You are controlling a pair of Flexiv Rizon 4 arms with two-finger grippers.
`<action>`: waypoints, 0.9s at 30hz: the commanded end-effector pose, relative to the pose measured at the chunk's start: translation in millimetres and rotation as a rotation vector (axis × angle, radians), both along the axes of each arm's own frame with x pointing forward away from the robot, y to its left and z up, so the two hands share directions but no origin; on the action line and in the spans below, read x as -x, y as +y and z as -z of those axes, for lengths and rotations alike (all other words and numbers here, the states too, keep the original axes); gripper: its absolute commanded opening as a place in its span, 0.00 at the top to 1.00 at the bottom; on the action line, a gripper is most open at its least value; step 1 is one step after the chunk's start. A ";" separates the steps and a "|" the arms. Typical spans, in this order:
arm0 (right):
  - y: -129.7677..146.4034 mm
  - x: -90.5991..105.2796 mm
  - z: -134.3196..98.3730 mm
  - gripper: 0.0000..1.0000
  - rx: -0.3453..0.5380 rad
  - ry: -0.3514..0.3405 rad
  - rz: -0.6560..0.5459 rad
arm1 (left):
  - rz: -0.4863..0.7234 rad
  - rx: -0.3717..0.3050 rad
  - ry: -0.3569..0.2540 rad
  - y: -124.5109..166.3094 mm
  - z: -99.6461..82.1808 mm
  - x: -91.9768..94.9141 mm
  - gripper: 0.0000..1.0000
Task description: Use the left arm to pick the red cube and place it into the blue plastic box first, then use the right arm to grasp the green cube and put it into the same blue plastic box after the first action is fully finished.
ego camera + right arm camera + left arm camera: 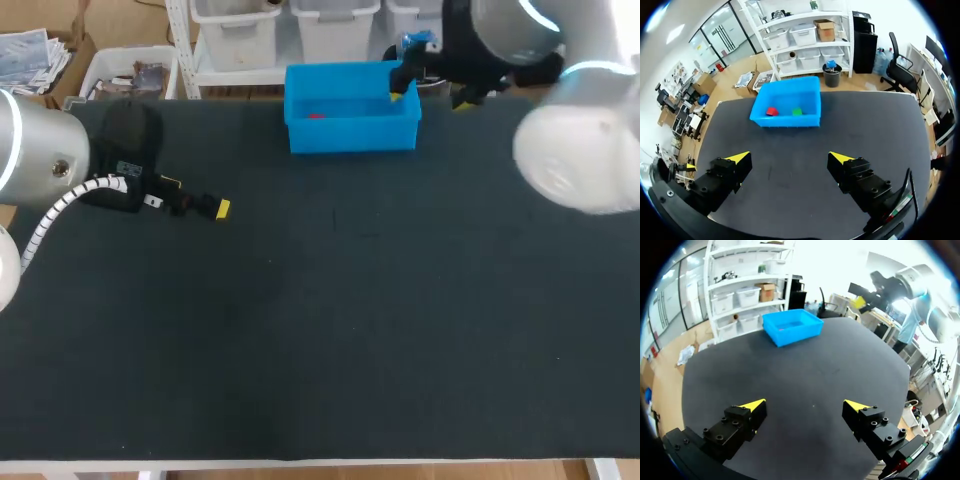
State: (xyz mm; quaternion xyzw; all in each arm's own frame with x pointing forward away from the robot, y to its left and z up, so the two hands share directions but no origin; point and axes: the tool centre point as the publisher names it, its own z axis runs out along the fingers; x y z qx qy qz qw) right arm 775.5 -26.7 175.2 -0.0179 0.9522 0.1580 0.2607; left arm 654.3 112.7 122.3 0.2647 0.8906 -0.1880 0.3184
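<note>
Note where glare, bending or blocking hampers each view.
Head view: the right arm looms pale and glaring, hiding a corner of the table; the red cube is a mere sliver in the blue box. Left wrist view: backlight glares behind the right arm. Right wrist view: even light, green cube plain, table edges bowed.

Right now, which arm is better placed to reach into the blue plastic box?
Right: the right gripper hangs open near the blue plastic box; the left gripper is far off at the table's left.
</note>
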 end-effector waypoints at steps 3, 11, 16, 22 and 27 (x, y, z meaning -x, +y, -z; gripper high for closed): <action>-26.5 55.4 -17.8 0.00 -0.046 -0.196 0.068 | 0.005 0.006 -0.002 1.5 1.0 -0.5 0.00; -25.1 56.1 -13.5 0.00 -0.044 -0.212 0.036 | 0.005 0.006 -0.002 1.5 1.0 -0.5 0.00; -24.6 54.9 -5.8 0.00 -0.057 -0.209 0.034 | 0.005 0.006 -0.002 1.5 1.0 -0.5 0.00; -27.9 53.5 2.9 0.00 -0.092 -0.207 0.048 | 0.005 0.006 -0.002 1.5 1.0 -0.5 0.00; -30.8 54.2 7.7 0.00 -0.110 -0.202 0.060 | 0.005 0.006 -0.002 1.5 1.0 -0.5 0.00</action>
